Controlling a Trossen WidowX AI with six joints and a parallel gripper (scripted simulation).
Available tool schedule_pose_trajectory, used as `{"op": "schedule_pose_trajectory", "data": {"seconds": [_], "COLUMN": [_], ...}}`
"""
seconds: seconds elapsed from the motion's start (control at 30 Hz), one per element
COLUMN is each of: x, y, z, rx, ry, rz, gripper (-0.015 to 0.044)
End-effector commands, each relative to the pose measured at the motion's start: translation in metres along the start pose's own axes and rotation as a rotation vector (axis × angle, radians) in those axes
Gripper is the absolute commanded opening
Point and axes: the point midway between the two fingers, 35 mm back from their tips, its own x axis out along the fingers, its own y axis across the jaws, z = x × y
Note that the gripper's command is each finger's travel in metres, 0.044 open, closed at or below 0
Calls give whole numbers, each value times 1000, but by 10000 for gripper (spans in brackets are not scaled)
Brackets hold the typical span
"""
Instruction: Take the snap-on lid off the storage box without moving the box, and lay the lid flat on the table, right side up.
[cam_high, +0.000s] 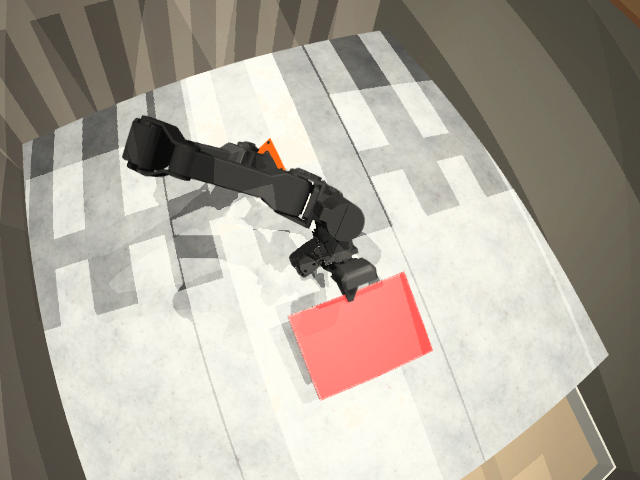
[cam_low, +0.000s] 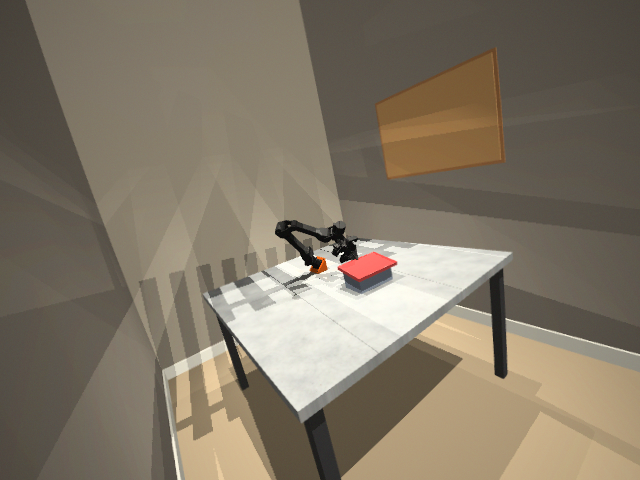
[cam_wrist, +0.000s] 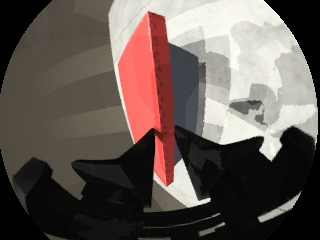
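The jaws (cam_high: 349, 298) are clamped on the near edge of the red snap-on lid (cam_high: 364, 335) (cam_low: 368, 265) (cam_wrist: 140, 77), which sits over the gray storage box (cam_low: 368, 280) (cam_wrist: 185, 85) on the desk (cam_high: 516, 289) (cam_low: 330, 330). It looks light, stiff and smooth; a mid-edge rim grip seems right.

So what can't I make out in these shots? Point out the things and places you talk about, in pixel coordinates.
- Inside of the box (cam_low: 368, 280) (cam_wrist: 185, 87): covered by the lid (cam_high: 361, 335) (cam_low: 368, 265) (cam_wrist: 137, 75) in the top and exterior views.
- Lid's underside: faces down, out of sight in the top view.
- Claw's (cam_high: 338, 289) (cam_wrist: 165, 129) grip in the exterior view: too small to read.
- Arm's base: mostly behind the arm, top view.
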Motion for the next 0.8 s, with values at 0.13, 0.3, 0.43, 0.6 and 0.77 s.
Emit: {"op": "schedule_pose_trajectory", "data": {"seconds": [0.13, 0.3, 0.43, 0.6, 0.77], "x": [-6, -9, -11, -14, -15], "y": [11, 17, 22, 29, 36], "z": [1, 1, 1, 1, 1], "rx": [6, 6, 6, 6, 6], "ry": [-1, -1, 0, 0, 0], "rz": [6, 6, 6, 6, 6], "gripper": [0, 0, 0, 0, 0]}}
